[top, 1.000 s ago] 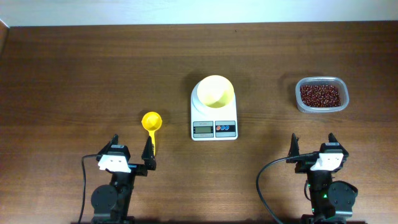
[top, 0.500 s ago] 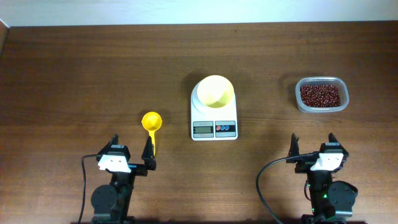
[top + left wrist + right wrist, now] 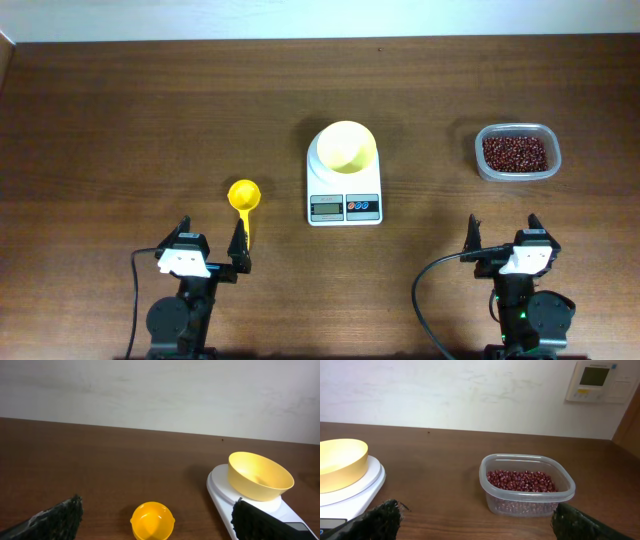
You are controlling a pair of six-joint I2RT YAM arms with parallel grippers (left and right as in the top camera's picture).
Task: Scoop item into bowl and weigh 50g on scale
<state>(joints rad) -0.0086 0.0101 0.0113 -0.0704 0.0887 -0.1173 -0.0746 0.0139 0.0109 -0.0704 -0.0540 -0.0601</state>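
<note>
**STATION STATE: BEANS IN TUB, BOWL ON SCALE, BOTH PINCERS WIDE**

**Item.** The beans (image 3: 515,153) form a loose dark red-brown heap inside a clear rounded-rectangular tub (image 3: 517,129). The tub stands on the far right of the counter (image 3: 150,110). In the right wrist view the heap lies below the tub's rim.

**Bowl and scale.** The pale yellow bowl (image 3: 346,145) stands upright on the platform of the white scale (image 3: 345,207). The scale is at the centre of the counter, well apart from the tub. The bowl covers the far part of the scale. The grey display and the red and blue buttons lie along the near edge, facing the arms. The reading on the display is too small to tell. The bowl's inner surface shows plain yellow.

**Scoop.** A small yellow handled scoop (image 3: 243,197) lies on the counter to the left of the scale. Its cup is open side up and its handle points toward the left arm. Seen from above, the handle end shows beside one finger of the left pincer (image 3: 212,228). Contact cannot be told.

**Pincers.** The left pincer sits at the near edge, jaws spread wide, holding nothing. The right pincer (image 3: 502,225) sits at the near edge in line with the tub but well apart from it. Its jaws are spread wide and hold nothing.

**Surroundings.** A wall-mounted control panel (image 3: 598,380) shows in the right wrist view.
</note>
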